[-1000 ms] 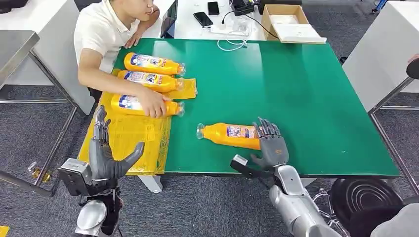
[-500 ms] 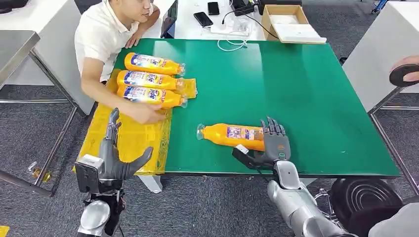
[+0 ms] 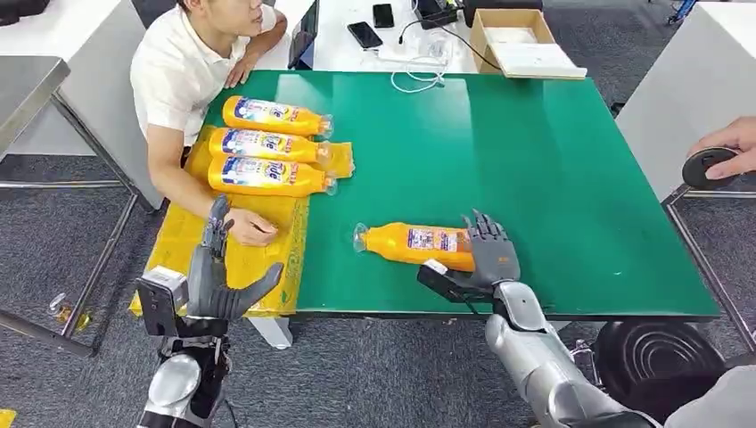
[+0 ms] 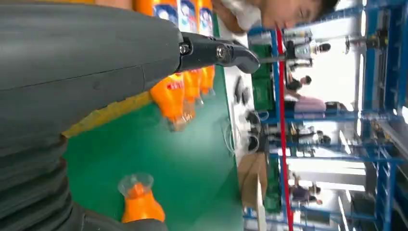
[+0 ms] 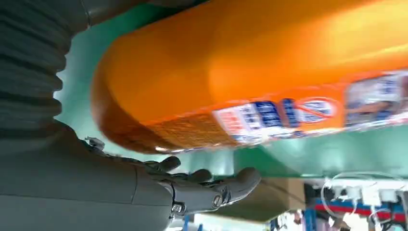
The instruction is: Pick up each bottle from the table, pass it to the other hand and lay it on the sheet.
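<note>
R hand [image 3: 492, 254] at base end of bottle [image 3: 412, 243], fingers spread, not yet closed (contact unclear). Bottle lies on table [image 3: 553, 178], long axis sideways, cap toward sheet [image 3: 241, 245]. L hand [image 3: 218, 276] open, farther.

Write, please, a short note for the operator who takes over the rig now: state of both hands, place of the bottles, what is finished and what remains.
Left hand: open, holds nothing, raised by the yellow sheet.
Right hand: fingers spread at the base of the fourth bottle, which lies on the green table; not gripped yet.
Done: three bottles lie on the sheet; a person's hand rests there too.
Left: pick up the fourth bottle, pass it to the left hand, lay it down.
</note>
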